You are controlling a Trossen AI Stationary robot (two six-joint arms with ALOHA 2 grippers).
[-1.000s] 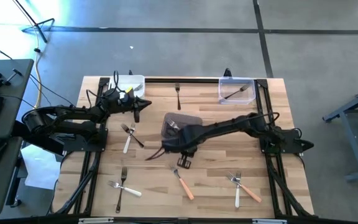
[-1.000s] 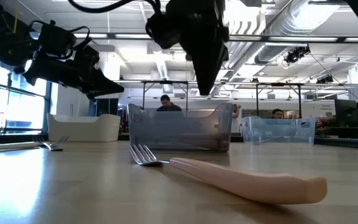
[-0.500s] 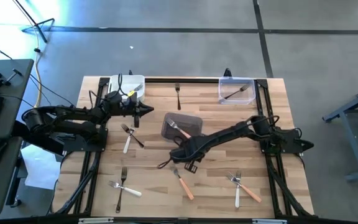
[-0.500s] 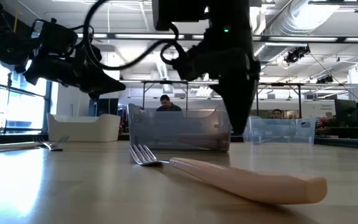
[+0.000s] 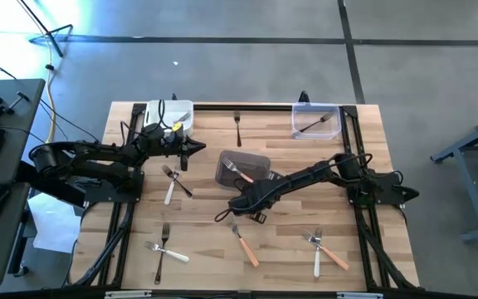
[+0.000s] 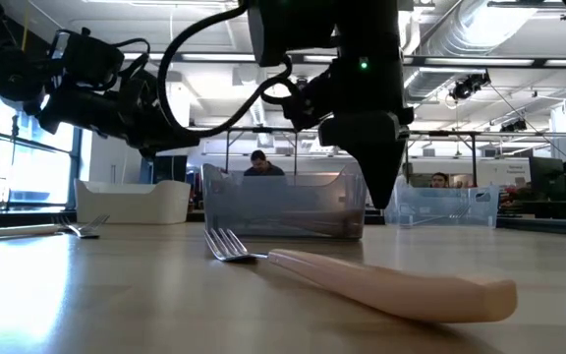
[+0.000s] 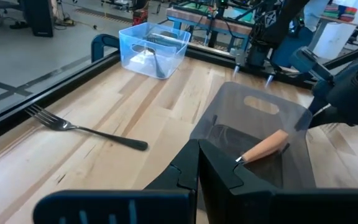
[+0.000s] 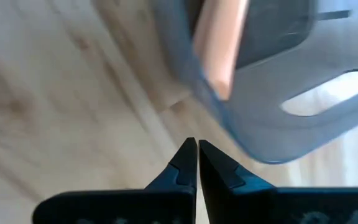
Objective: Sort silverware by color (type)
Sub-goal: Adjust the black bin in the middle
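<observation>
The right gripper [image 5: 237, 203], fingers pressed together and empty, hung just beside the grey tub [image 5: 256, 163] holding 1 orange-handled fork [image 5: 240, 173]; left gripper [image 5: 196, 146] likewise closed, empty.

Table [image 5: 280, 249]: pale wood planks, matt, visible grain. Grey tub [image 5: 256, 162]: translucent smoky plastic, smooth. Clear tub [image 5: 315, 131]: glossy plastic. White tub [image 5: 173, 108]: opaque plastic. Fork [image 6: 362, 280]: shiny metal tines, smooth salmon handle.

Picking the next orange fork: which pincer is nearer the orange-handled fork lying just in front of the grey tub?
The right pincer is nearer, just behind the orange-handled fork, between it and the grey tub. The left pincer hovers far off, beyond the tub by the white tub.
</observation>
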